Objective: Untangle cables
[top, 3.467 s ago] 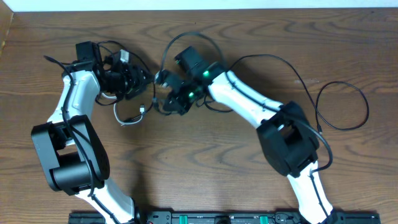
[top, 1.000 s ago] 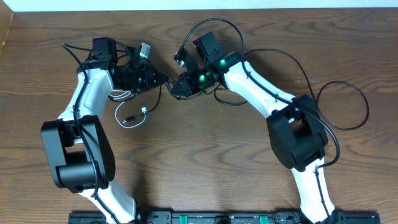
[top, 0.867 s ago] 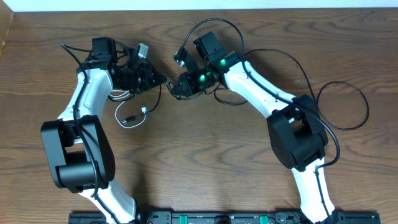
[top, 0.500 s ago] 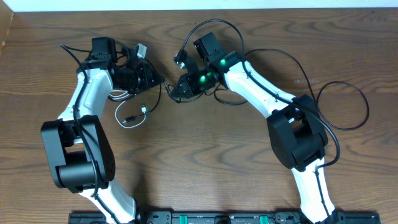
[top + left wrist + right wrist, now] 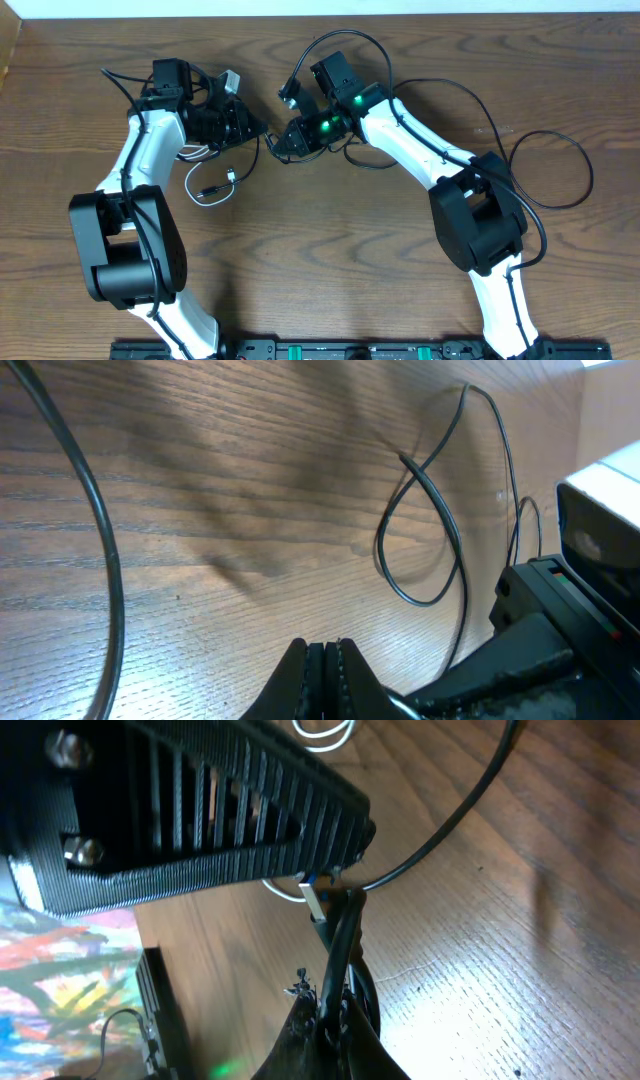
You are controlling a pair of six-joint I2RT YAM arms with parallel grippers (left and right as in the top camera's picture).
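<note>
Both arms now reach farther across the counter (image 5: 350,280) than seconds ago.
My right fingers (image 5: 326,1012) clamp a black cable (image 5: 342,945); left fingers (image 5: 323,663) are pressed together alongside; I see the white cable (image 5: 228,178) lying beneath them.

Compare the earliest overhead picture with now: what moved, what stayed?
The left gripper and right gripper shifted toward the table's far edge and rightward, staying close together. The left closed; the right stayed shut on a black cable. The white cable and the right-hand black loop barely changed.
</note>
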